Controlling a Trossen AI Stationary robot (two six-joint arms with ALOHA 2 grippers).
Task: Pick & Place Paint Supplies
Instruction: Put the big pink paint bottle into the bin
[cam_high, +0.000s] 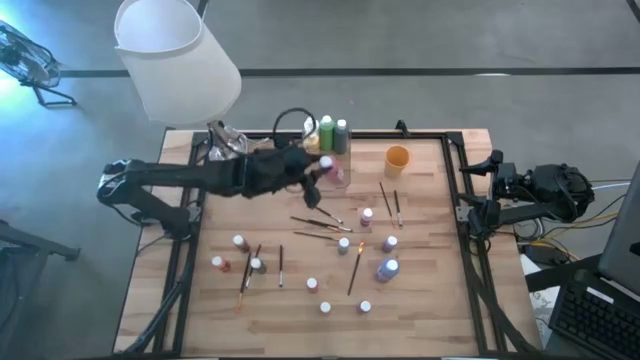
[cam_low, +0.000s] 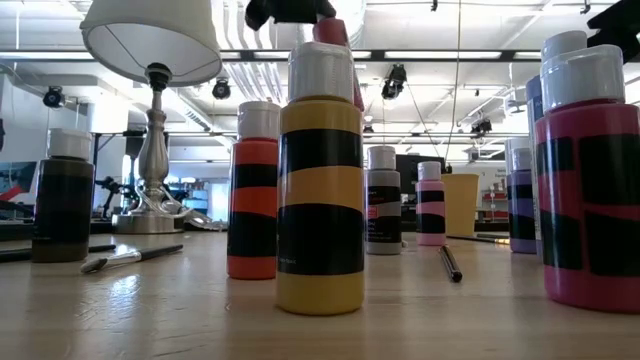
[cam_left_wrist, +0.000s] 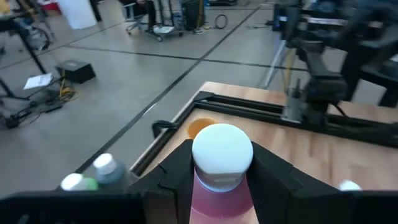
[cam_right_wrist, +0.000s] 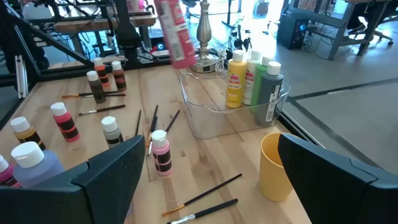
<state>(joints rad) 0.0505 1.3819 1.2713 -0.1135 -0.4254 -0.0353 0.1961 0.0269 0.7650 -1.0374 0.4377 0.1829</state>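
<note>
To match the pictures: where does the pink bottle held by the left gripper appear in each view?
High: pink bottle over the clear box.
Low: top centre, above the yellow bottle.
Left wrist: bottom centre, in the left gripper.
Right wrist: top.
Shared landmark: orange cup.

The left arm is reaching across the table's far side, its pincer (cam_high: 322, 168) gripping a pink bottle (cam_high: 331, 172) in the air. The right arm is resting folded at the table's right edge, its pincer (cam_right_wrist: 205, 171) gaping wide.
</note>
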